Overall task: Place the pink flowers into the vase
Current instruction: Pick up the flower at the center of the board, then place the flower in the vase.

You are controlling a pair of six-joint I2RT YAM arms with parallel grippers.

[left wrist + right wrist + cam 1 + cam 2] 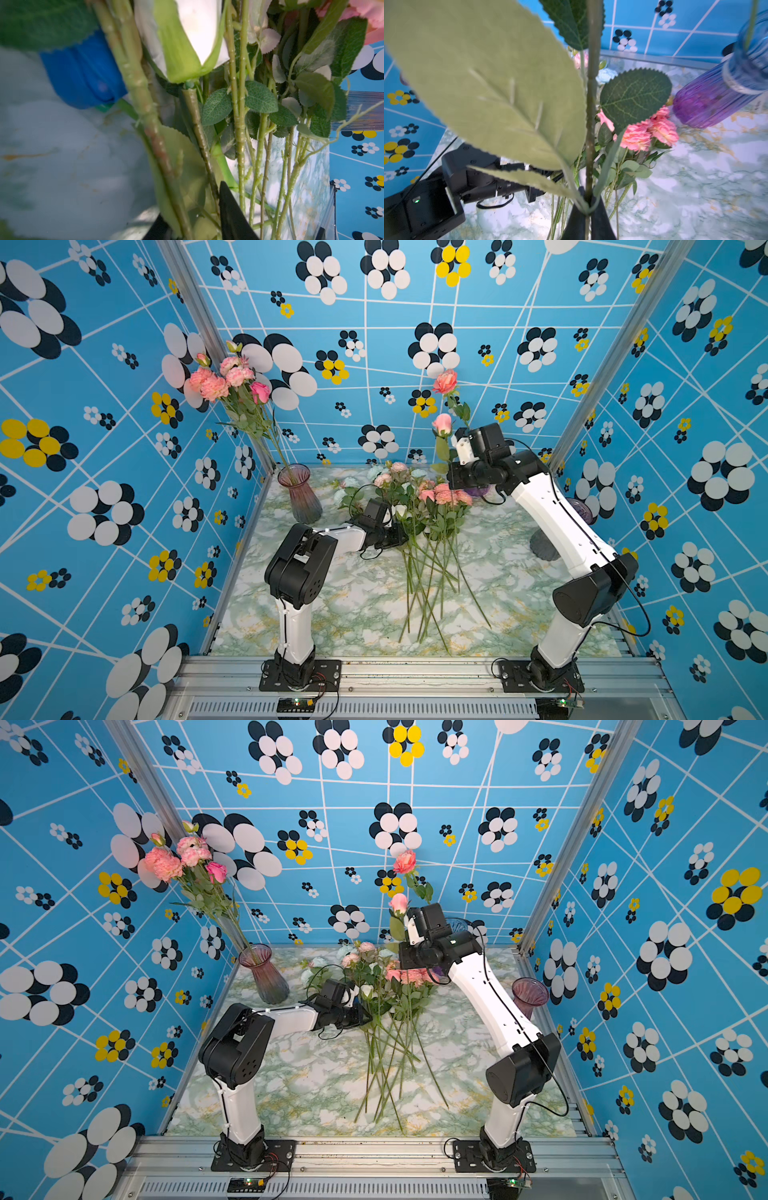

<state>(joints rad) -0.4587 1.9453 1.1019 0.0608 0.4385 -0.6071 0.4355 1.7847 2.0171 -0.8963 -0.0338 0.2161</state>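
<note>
Bolted to the aluminium rail [415,668] at the front edge, both arms reach inward over the marbled green-and-white worktop [353,605]. Just beyond the rail, the bare ends of a loose heap of stems [424,601] fan out flat on the worktop.

Farther in, the left claw [401,537] lies low and sideways in the leafy middle of that heap. Its wrist view shows black fingers [230,207] set narrowly apart, with a thick stem and a leaf between them and a cream rosebud [195,31] close ahead. They do not pinch anything yet, and which bloom that stem bears cannot be told.

Past it lie the heads of the heap: pink flowers [446,494] on the right side, pale blue flowers [349,483] toward the left. Above those heads the right claw [588,204] is clamped tight on a rose stem [591,114]. The stem is held upright off the worktop, with a pink bud [441,424] at its top.

A purple-and-blue vase [708,97] and a pinkish vase are near the far right side. At the far left corner the rosy glass vase [299,493] stands upright, with pink carnations [214,383] already in it, leaning toward the wall.
</note>
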